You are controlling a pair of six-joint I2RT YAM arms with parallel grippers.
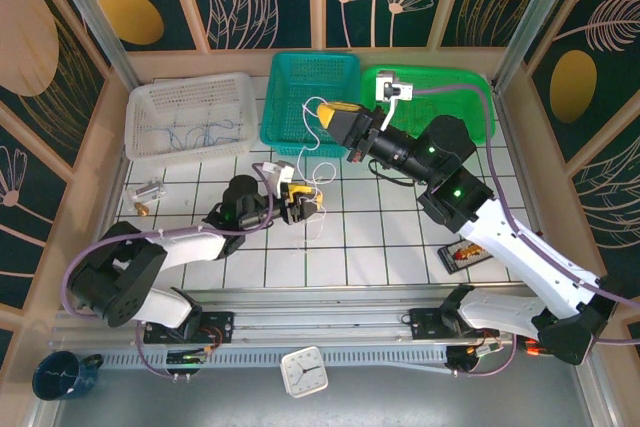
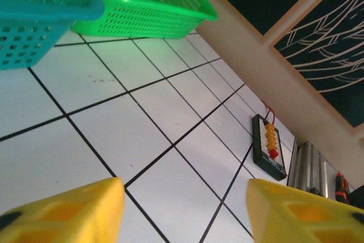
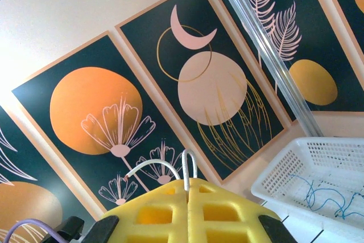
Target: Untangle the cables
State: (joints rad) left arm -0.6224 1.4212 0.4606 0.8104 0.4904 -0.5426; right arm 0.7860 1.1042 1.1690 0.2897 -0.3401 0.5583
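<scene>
Yellow fingers of the right gripper [image 3: 186, 189] are pressed together with a thin white cable [image 3: 183, 166] pinched between them — a small loop pokes out above the tips. In the top view that cable dangles from the gripper toward the tiles at mid frame, in front of the teal basket [image 1: 285, 135]. Left gripper [image 2: 182, 214] sits near its lower end, jaws apart, nothing in them. Blue cables [image 1: 195, 132] lie in the white basket [image 1: 150, 97], upper left.
</scene>
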